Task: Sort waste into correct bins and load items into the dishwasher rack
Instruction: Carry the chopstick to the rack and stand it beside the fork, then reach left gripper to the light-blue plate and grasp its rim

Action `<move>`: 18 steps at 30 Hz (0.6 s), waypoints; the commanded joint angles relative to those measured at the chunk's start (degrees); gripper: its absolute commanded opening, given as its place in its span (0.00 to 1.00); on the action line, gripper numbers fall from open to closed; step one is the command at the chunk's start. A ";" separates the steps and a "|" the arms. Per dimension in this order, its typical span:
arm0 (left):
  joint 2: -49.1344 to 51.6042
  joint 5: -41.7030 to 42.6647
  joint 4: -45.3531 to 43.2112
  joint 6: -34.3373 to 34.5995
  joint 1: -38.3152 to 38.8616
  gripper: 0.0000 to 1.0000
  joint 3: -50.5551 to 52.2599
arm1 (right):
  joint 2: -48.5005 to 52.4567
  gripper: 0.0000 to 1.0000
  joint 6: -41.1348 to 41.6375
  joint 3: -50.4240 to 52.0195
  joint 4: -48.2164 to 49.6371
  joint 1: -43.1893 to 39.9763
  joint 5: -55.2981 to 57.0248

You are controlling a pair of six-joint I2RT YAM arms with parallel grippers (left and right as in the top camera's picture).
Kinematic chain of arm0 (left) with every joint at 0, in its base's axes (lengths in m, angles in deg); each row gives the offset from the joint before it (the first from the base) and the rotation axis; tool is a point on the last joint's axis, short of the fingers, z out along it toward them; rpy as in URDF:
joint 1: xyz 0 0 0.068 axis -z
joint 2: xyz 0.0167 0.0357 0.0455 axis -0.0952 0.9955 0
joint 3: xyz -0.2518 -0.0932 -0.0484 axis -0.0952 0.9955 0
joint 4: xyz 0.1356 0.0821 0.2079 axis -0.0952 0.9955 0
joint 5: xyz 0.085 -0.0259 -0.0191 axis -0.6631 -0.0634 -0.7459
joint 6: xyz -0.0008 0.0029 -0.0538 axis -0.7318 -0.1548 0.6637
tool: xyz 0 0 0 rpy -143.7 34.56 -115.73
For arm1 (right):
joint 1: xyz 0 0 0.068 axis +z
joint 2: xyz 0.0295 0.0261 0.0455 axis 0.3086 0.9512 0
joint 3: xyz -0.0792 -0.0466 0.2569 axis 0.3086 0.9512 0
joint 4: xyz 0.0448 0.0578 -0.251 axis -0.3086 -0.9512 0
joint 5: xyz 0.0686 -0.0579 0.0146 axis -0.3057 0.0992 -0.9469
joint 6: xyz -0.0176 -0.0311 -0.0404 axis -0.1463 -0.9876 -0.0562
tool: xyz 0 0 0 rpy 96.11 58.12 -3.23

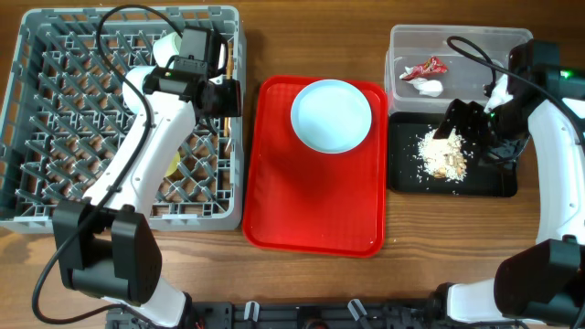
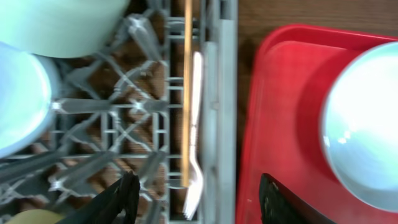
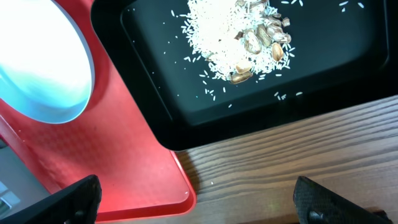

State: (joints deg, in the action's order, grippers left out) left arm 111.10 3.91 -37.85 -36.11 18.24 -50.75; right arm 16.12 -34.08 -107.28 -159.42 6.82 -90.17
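The grey dishwasher rack (image 1: 55, 110) fills the left. My left gripper (image 1: 224, 96) is open and empty over its right wall. In the left wrist view my open jaws (image 2: 202, 208) straddle that wall (image 2: 221, 93). The wooden chopstick (image 2: 186, 93) and white fork (image 2: 195, 143) lie just inside it, with two mint bowls (image 2: 62, 25) (image 2: 18, 99) and the yellow cup (image 2: 31, 218) further in. The pale-blue plate (image 1: 331, 114) sits on the red tray (image 1: 311, 210). The clear tub (image 1: 457, 41) holds the red wrapper (image 1: 425, 67) and white tissue (image 1: 425, 86). The black tray (image 1: 494, 183) holds food scraps (image 1: 441, 155). My right gripper (image 1: 462, 123) is open and empty above it.
In the right wrist view my open jaws (image 3: 199, 202) hang over bare wood, by the red tray's corner (image 3: 124, 162) and the black tray's near edge (image 3: 249, 118). The scraps (image 3: 242, 37) and the plate (image 3: 37, 68) show there too. Cables run over the rack and the tub.
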 commanded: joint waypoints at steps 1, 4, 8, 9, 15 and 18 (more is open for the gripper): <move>0.09 10.56 -1.84 0.74 2.29 0.66 -0.70 | 0.59 1.00 -0.94 0.02 0.33 0.00 -0.11; 0.13 12.90 -4.72 0.66 5.79 0.73 -0.66 | 0.59 1.00 -0.92 0.02 0.50 0.00 -0.13; 0.74 12.87 -9.49 0.31 10.62 0.77 -0.57 | 0.59 1.00 -0.90 0.02 0.55 0.00 -0.17; 1.18 12.85 -10.82 0.28 11.87 0.77 -0.57 | 0.59 1.00 -0.90 0.02 0.55 0.00 -0.17; 6.16 12.85 -16.63 0.22 18.78 0.78 -0.57 | 0.59 1.00 -0.90 0.02 0.59 0.00 -0.17; 9.53 12.85 -17.92 -2.43 21.64 0.77 -0.59 | 0.59 1.00 -0.92 0.02 0.70 0.00 -0.33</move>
State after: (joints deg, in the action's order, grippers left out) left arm 116.23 15.87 -55.05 -35.73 37.01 -50.86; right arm 16.12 -34.08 -107.28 -159.00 6.82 -90.17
